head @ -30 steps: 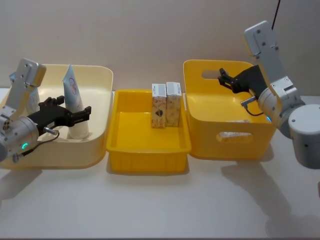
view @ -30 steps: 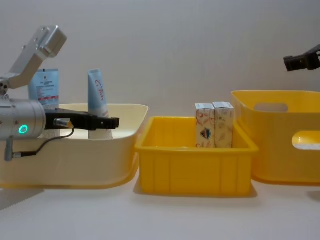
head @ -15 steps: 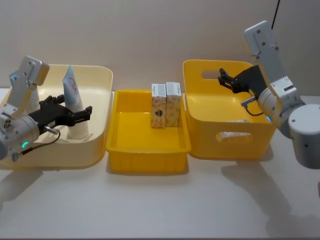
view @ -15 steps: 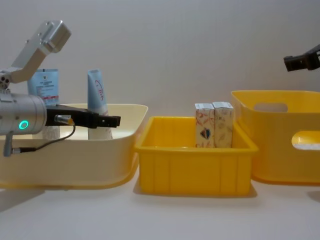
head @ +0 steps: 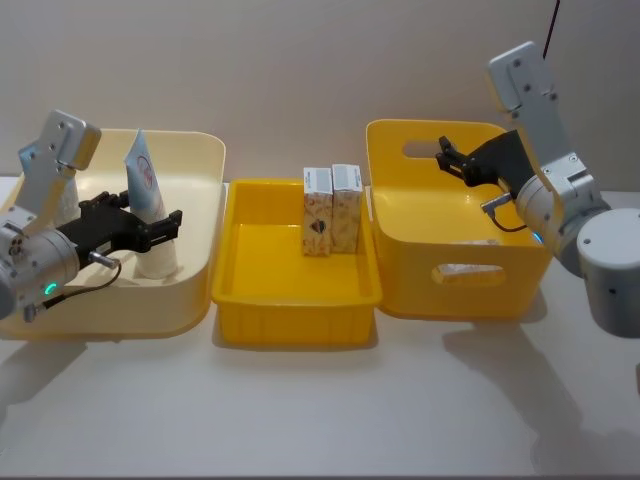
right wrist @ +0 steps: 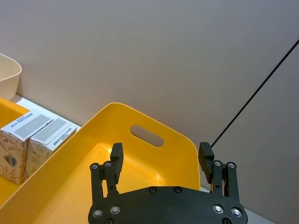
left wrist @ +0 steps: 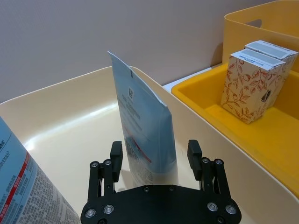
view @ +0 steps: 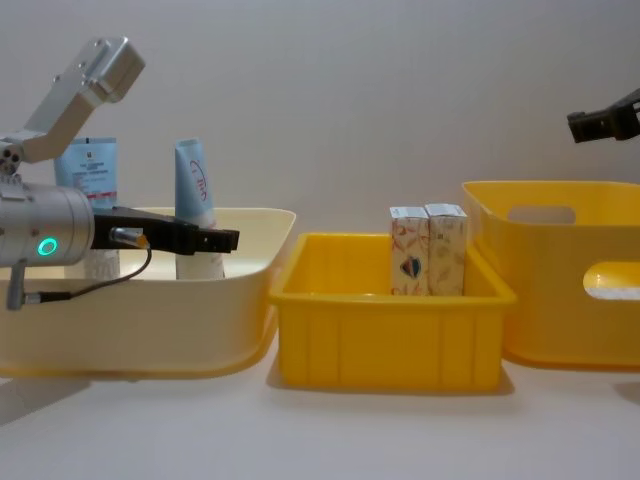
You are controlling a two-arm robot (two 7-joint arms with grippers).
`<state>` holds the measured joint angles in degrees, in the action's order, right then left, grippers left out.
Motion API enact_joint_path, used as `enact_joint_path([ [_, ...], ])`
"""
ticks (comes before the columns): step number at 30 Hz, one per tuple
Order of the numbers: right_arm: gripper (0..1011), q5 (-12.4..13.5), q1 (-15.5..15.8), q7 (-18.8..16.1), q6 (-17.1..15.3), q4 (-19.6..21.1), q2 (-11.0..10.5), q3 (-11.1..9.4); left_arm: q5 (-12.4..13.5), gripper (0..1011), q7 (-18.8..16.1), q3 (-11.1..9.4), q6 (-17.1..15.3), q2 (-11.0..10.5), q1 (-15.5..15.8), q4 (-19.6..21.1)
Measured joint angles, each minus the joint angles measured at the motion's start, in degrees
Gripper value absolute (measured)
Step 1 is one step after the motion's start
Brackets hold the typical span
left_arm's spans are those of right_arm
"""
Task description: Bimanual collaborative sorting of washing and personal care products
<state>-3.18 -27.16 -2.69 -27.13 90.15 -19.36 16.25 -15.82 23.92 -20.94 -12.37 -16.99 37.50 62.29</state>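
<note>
The near stretch of the desk point(head: 300, 420) lies bare; behind it three containers stand in a row. In the cream bin point(head: 190, 300) on the left, the left end effector point(head: 165, 226) reaches in level, its fingers spread wide to either side of an upright squeeze tube point(head: 145, 190) without closing on it, so it holds nothing. The tube is light blue and white with red lettering, flat-crimped at the top and standing on its cap. A second tube point(view: 88, 175) of the same colours stands farther left in that bin. The two boxes point(head: 332, 210), cream with an orange leaf print, stand side by side and touching at the far end of the low yellow tray point(head: 295, 325) in the middle. The right end effector point(head: 447, 155) hovers above the far part of the deep yellow bin point(head: 410, 275), wide open and empty. The products are grouped by kind; the sorting looks unfinished, with the tube yet to be gripped.
</note>
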Motion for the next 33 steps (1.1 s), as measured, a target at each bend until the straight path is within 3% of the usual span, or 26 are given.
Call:
enact_joint_path([
  [11,1001,0.0,0.0,0.0,0.0,0.0,0.0,0.0,0.09,545,-0.07,0.0,-0.17,-0.05,-0.06,0.25],
  [15,1001,0.0,0.0,0.0,0.0,0.0,0.0,0.0,0.11,471,-0.08,-0.01,-0.19,-0.07,-0.08,0.3],
  [33,1001,0.0,0.0,0.0,0.0,0.0,0.0,0.0,0.14,333,-0.08,0.0,-0.27,-0.09,-0.1,0.42],
])
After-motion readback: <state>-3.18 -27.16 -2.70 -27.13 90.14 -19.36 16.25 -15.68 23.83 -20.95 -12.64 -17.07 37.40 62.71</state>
